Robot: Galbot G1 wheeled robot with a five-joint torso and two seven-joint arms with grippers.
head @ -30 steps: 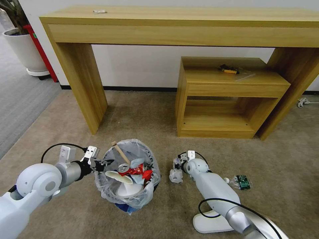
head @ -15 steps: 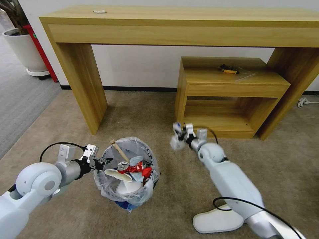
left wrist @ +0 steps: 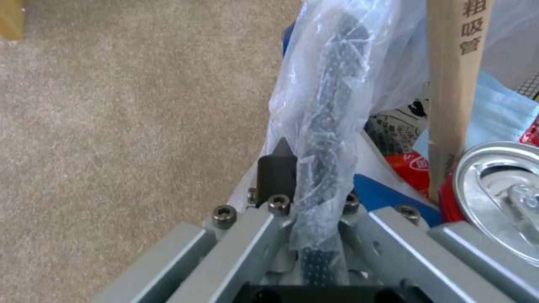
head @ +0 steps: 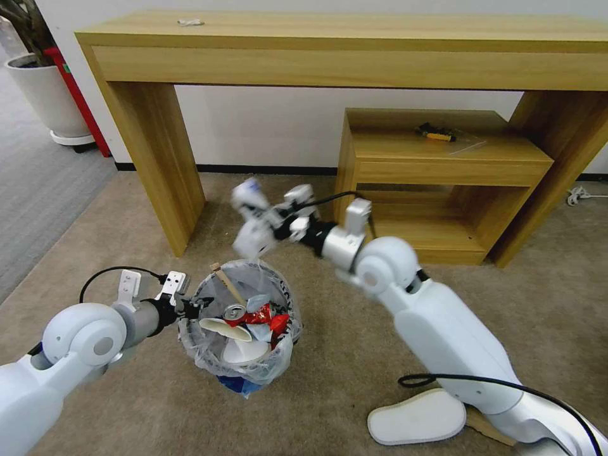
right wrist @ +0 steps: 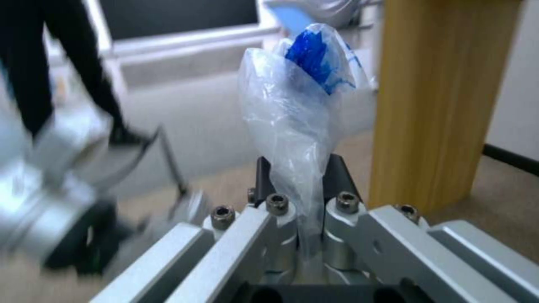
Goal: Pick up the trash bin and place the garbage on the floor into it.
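Right gripper point(head: 263, 218) is up in the air above and just behind the bin point(head: 240, 329), fingers clamped on a crumpled clear plastic bag point(head: 252, 218) with a blue patch (soft, squashed in the right wrist view point(right wrist: 297, 113)). Bag's long axis runs straight out from the fingers, blue end pointing away from the wrist; in the head view it's blurred, tilted up and to the left, over the bin's far rim. Key relation: bin mouth lies below and slightly nearer the robot than the bag, so the drop likely needs a short move down and back toward the robot. Left gripper point(head: 190, 307) sits at the bin's left rim, fingers pinched on the rim and its bag liner point(left wrist: 326, 126), bin upright, mouth up, on the tan floor point(head: 316, 392). Bin already holds a can point(head: 235, 313), white cup point(head: 244, 351), a wooden stick point(head: 227, 286) leaning up to the left, red wrappers point(head: 269, 320). One white insole point(head: 415, 417) lies flat on the floor by the right arm, long axis roughly left-right, right arm nearer. Task looks mostly done, judging by the fill.
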